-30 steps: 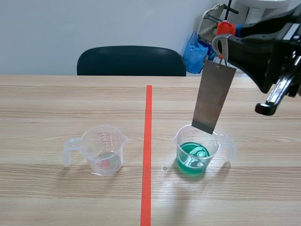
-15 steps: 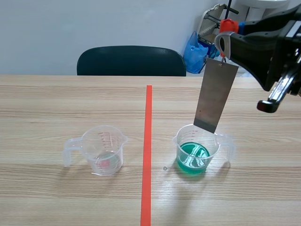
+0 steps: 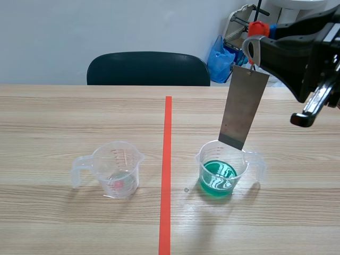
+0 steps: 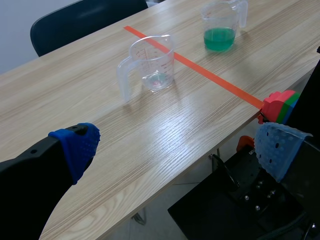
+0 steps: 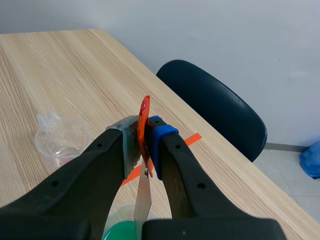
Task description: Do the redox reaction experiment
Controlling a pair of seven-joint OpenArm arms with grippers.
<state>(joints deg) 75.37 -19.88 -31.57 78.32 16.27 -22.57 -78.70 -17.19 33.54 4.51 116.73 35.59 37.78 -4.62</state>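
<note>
Right gripper (image 5: 144, 137) is clamped on a small orange clip (image 3: 257, 29), upper right of the scene view. A flat grey metal strip (image 3: 243, 109) hangs from the clip, slightly tilted. The strip's lower edge sits at about the far rim of the clear measuring cup (image 3: 229, 159) holding green solution (image 3: 218, 178), centre-right of the frame. Its bottom edge looks clear of the liquid, but I cannot tell whether it is over the mouth or just behind it. Left gripper (image 4: 177, 147) is spread wide and holds nothing, parked over the near table edge, well apart from both cups. A second, nearly empty cup (image 3: 117, 169) stands at centre-left, across the orange tape line (image 3: 167, 170). Step in hand, as I judge it, is immersing the strip in the green solution. To do it well, first centre the lower edge over the cup mouth, then descend straight and slowly. The strip dangles from one point and is likely to swing. A knock on the rim could tip or slide the light plastic cup. Only the lower part should be wetted, with clip and fingers kept above the rim. The grip should not slacken during the dip.
</note>
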